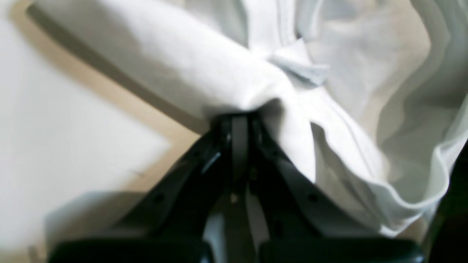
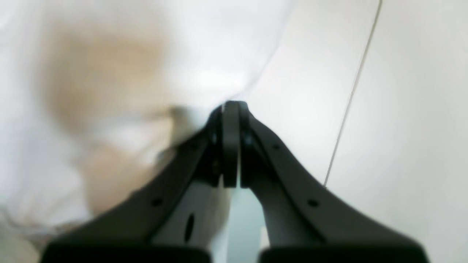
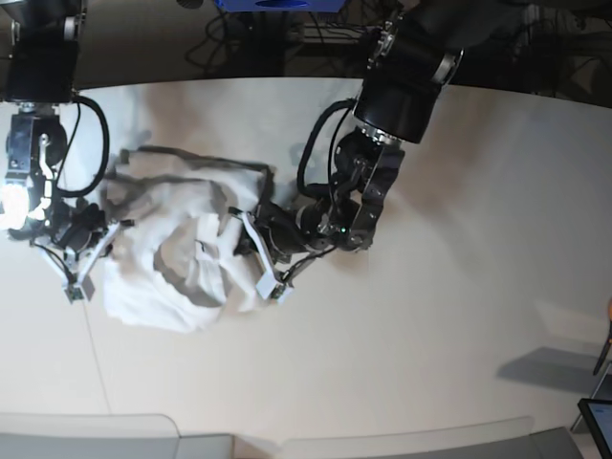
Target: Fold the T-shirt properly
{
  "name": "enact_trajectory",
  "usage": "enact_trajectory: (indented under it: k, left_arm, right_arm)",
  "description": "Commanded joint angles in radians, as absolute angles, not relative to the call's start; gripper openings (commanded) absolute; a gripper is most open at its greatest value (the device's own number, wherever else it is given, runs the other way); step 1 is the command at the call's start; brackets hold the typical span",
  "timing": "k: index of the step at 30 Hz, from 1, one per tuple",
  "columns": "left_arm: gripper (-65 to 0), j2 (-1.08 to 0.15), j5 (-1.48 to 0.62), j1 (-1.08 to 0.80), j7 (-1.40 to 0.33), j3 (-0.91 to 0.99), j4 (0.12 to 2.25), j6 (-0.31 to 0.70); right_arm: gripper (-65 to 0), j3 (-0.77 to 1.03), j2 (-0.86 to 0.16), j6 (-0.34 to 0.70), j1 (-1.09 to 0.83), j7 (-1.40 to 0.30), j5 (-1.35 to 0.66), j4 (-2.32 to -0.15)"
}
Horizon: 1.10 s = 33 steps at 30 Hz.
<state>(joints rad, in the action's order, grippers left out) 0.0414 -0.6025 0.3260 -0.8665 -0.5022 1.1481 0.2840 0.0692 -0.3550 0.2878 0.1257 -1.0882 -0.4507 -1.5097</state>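
The white T-shirt lies bunched and wrinkled on the left part of the off-white table. My left gripper is at its right edge, shut on a gathered fold. In the left wrist view, the T-shirt is pinched at the gripper tips, and a hem hangs loose on the right. My right gripper is at the shirt's left edge. In the right wrist view it is shut with the blurred T-shirt caught at the tips.
A thin seam runs across the tabletop beside my right gripper. Cables and dark equipment sit beyond the table's far edge. A dark device corner shows at the bottom right.
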Motion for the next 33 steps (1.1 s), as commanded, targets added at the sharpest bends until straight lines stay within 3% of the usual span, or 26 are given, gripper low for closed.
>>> enact_trajectory:
  k: [1, 6, 12, 18, 23, 29, 33]
  left_arm:
    - [-65.0, 0.048, -0.602, 0.358, -0.845, -0.501, 1.147, 0.275]
    - [-65.0, 0.044, -0.604, 0.406, -0.814, -0.501, 1.109, 0.275]
    - [-65.0, -0.001, -0.610, 0.369, -0.816, -0.487, 1.264, 0.272]
    - [-65.0, -0.064, -0.604, 0.269, -0.934, -0.257, 1.497, 0.174]
    - [-65.0, -0.125, -0.607, 0.171, -1.067, -0.237, 1.655, 0.174]
    - [-65.0, -0.127, -0.605, -0.010, -1.076, -0.239, 1.837, 0.176]
    - [-65.0, -0.134, -0.602, -0.108, -1.076, -0.226, 1.888, 0.176]
  right_arm:
    - [-64.0, 0.073, -0.387, 0.289, 0.148, -1.072, -0.458, -1.511]
    - [-64.0, 0.074, -0.449, 0.289, 0.154, -1.035, -0.458, -1.518]
    - [-64.0, 0.082, -0.476, 0.289, 0.107, -1.007, -0.460, -1.698]
    - [-63.4, 0.077, -0.438, 0.288, 0.058, -1.017, -0.460, -1.979]
    - [-63.4, 0.082, -0.444, 0.285, 0.064, -1.017, -0.458, -1.936]
    - [-64.0, 0.047, -0.476, 0.285, 0.064, -1.113, -0.460, -1.943]
    - [-63.3, 0.018, -0.433, 0.285, 0.058, -1.138, -0.460, -2.000]
